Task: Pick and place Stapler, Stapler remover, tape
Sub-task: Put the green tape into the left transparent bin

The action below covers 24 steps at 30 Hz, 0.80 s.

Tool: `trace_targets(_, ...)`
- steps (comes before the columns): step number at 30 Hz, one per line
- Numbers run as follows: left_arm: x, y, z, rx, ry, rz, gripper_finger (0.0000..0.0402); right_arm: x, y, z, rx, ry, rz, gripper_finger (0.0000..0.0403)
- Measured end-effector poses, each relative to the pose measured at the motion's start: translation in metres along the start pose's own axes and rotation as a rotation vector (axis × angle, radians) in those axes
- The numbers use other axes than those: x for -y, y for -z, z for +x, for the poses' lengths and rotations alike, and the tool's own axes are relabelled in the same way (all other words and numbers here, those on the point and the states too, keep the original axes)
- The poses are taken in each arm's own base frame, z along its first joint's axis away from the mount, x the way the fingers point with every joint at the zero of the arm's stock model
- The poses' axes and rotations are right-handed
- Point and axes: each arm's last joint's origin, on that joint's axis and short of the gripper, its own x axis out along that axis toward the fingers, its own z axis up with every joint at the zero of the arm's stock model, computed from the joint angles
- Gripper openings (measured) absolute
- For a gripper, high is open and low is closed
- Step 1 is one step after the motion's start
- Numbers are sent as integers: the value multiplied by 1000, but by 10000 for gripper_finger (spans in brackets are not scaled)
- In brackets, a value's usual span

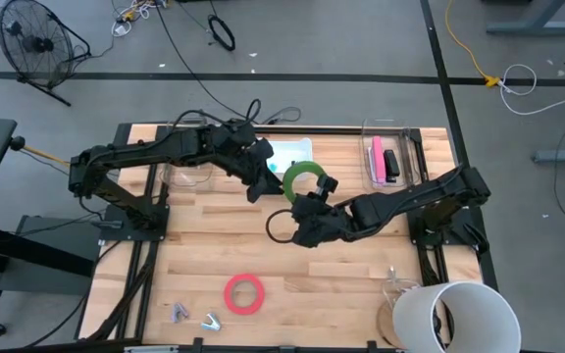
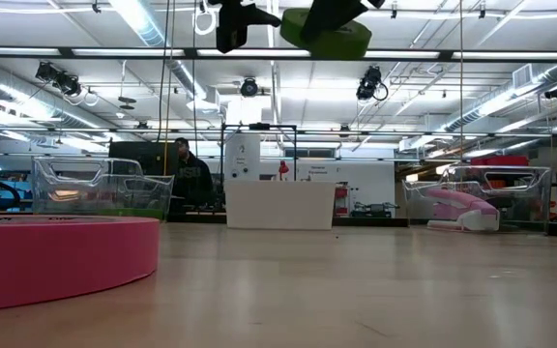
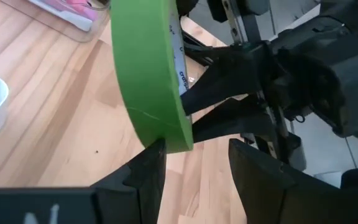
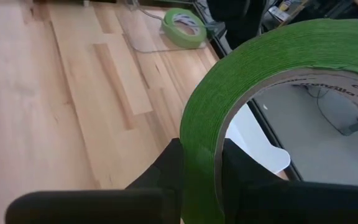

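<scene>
A green tape roll [image 1: 300,180] hangs high above the table's middle, and my right gripper [image 1: 312,199] is shut on it. My left gripper [image 1: 263,182] is open just left of that roll; in its wrist view the roll's lower rim [image 3: 169,134] sits beside one fingertip [image 3: 156,152], just inside the gap. A red-pink tape roll [image 1: 245,293] lies flat near the front edge. A second green roll [image 4: 184,26] lies flat at the far left. The pink stapler [image 1: 378,160] lies in a clear bin [image 1: 400,127]. Two small metal staple removers [image 1: 194,317] lie at the front left. My left gripper: I cannot tell whether its fingertip touches the green roll's rim. My right gripper pinches the roll's wall [image 4: 199,134], one finger [image 4: 244,177] inside the ring and one [image 4: 163,168] outside. The fingers come slanting down from the table's right. The roll is tilted and lifted clear of the table [image 2: 327,34].
A white tray [image 1: 284,154] lies at the far middle under the arms. A clear bin [image 2: 104,188] stands at the far left. A white cup-shaped container [image 1: 454,316] stands at the front right corner. A person [image 2: 193,179] stands far behind the table.
</scene>
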Motion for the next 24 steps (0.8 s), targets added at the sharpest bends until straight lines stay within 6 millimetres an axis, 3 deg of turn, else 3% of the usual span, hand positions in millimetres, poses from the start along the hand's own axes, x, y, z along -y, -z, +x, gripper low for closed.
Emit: trace_targets(24,0,-1,0,14,-17,13,179,-1,-3,-16,41,-66,36,51)
